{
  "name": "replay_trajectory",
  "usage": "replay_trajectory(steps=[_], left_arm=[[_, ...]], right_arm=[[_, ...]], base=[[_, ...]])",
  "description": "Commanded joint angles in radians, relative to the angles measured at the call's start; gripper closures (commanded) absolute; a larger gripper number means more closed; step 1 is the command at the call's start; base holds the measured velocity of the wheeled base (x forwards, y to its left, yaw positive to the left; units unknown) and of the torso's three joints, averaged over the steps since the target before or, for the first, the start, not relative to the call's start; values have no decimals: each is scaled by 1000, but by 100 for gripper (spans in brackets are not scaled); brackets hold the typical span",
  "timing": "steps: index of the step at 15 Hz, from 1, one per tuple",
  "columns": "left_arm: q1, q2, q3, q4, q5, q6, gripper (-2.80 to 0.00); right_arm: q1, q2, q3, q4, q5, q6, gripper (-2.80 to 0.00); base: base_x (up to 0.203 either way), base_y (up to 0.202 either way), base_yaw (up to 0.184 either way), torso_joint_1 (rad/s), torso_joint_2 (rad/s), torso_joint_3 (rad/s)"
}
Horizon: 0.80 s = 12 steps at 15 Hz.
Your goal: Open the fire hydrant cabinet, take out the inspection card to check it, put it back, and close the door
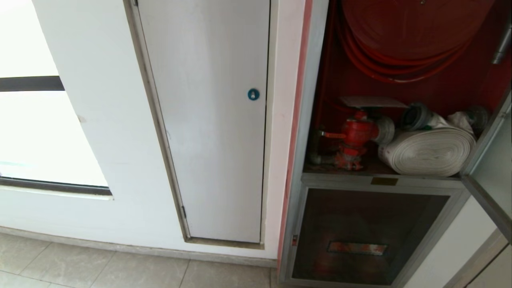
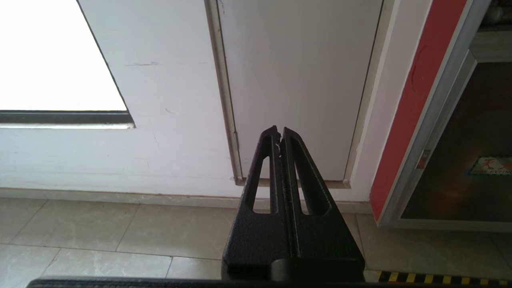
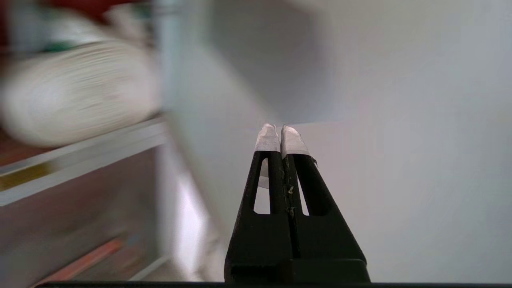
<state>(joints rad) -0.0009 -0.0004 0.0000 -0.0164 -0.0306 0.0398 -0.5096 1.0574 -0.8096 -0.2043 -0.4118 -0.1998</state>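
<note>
Fire hydrant cabinet (image 1: pixel 306 120) of brushed metal, flat white inspection card (image 1: pixel 370 101) atop red valve (image 1: pixel 354 136); both hands closed, empty

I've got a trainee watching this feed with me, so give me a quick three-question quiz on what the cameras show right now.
1. True or false: the fire hydrant cabinet stands open, its door swung out on the right.
2. Where does the inspection card lie?
A. on the floor
B. on top of the red valve
C. in the right pincer
3. Fill in: beside the valve lies a rolled white ____.

Key:
1. True.
2. B; the card lies flat on the valve, and both the right pincer and the left pincer are shut and empty.
3. hose.
</note>
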Motion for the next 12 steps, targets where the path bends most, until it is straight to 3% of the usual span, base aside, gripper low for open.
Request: replay_trajectory(steps=[1,4,7,12], left_arm=[[0,-1,6,0,0,0,0],[1,-1,6,0,0,0,0],[1,-1,6,0,0,0,0],[-1,-1,6,0,0,0,0]], right_arm=[[95,1,30,-1,-2,18,0],[251,9,77,-3,14,98,0],[365,-30,149,-2,130,183,0],[502,-211,256,0,150,186,0]], base=[[0,0,0,0,0,0],[0,0,0,0,0,0],[0,0,0,0,0,0],[0,0,0,0,0,0]])
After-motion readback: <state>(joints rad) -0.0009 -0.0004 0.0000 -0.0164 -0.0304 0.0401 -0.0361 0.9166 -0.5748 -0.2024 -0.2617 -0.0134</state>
